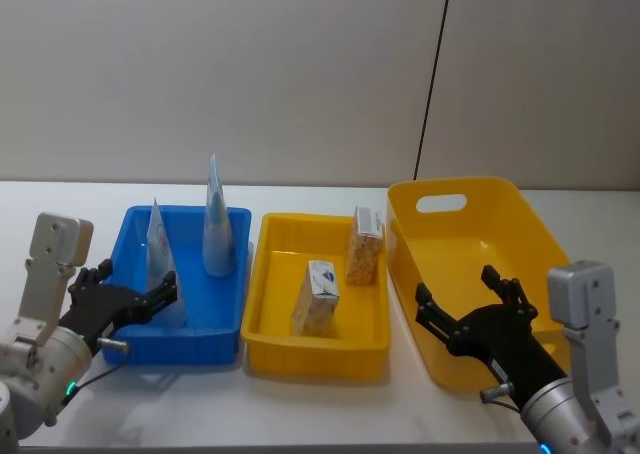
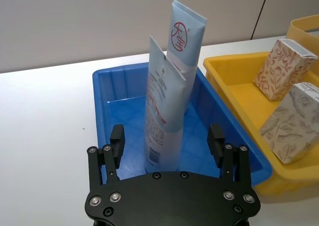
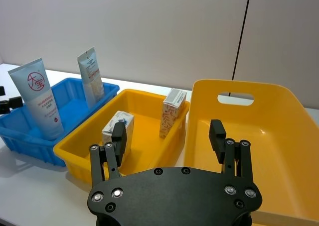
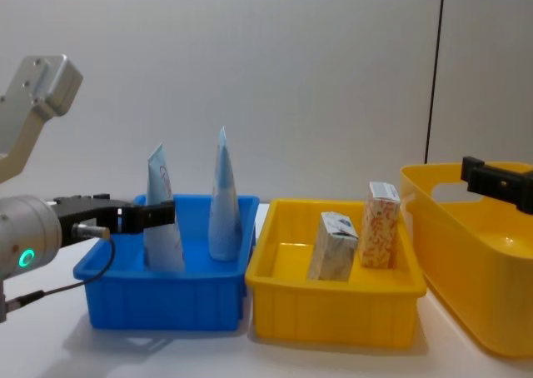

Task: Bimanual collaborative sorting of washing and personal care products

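Observation:
Two pale blue tubes stand upright in the blue bin (image 1: 190, 346): the nearer tube (image 1: 158, 259) (image 2: 158, 111) and the farther tube (image 1: 217, 229) (image 2: 182, 42) with a red round logo. My left gripper (image 1: 135, 286) (image 2: 167, 139) (image 4: 133, 211) is open at the bin's near left side, its fingers spread either side of the nearer tube; I cannot tell if they touch it. A whitish-blue carton (image 1: 318, 299) and an orange-patterned carton (image 1: 365, 246) stand in the small yellow bin (image 1: 315, 359). My right gripper (image 1: 456, 286) (image 3: 168, 131) hangs open and empty over the large yellow bin (image 1: 470, 189).
The three bins sit side by side on a white table (image 1: 320, 414), blue on the left, large yellow on the right. A plain wall stands behind them. A thin cable (image 1: 95, 376) hangs by the left arm.

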